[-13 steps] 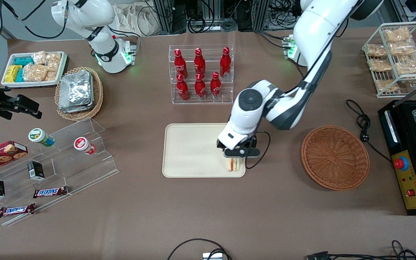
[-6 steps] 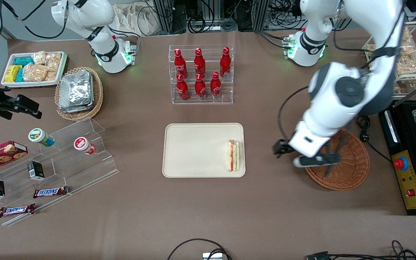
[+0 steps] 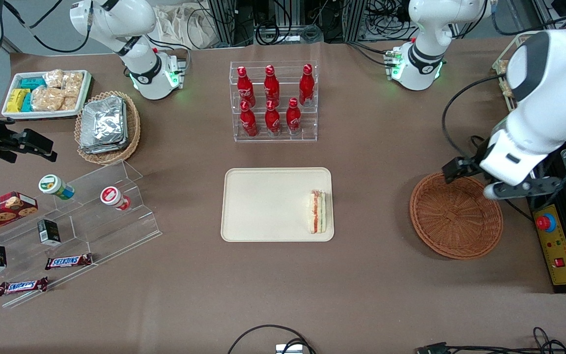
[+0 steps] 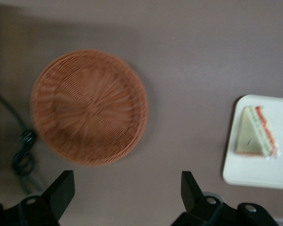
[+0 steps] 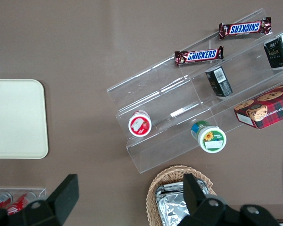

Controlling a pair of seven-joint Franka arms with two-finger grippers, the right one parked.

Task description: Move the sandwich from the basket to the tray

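The sandwich point(image 3: 318, 212) point(image 4: 257, 133) lies flat on the cream tray point(image 3: 263, 206) point(image 4: 254, 175), close to the tray's edge that faces the basket, filling stripe showing. Nothing lies in the round reddish-brown basket point(image 3: 455, 215) point(image 4: 89, 107). My left gripper point(image 3: 475, 181) point(image 4: 126, 189) hangs high over the basket's rim toward the working arm's end of the table. It is open, its fingers are wide apart and nothing is between them.
A black machine with a red button point(image 3: 546, 222) stands beside the basket, with a coiled cable point(image 3: 492, 167) point(image 4: 23, 151) near it. A clear rack of red bottles point(image 3: 273, 101) stands farther from the front camera than the tray. A wire rack of snack packets point(image 3: 543, 78) is close to the arm.
My left gripper let go of the sandwich on the tray, then swung away across the basket toward the working arm's end of the table. The sandwich stays where it was set down.
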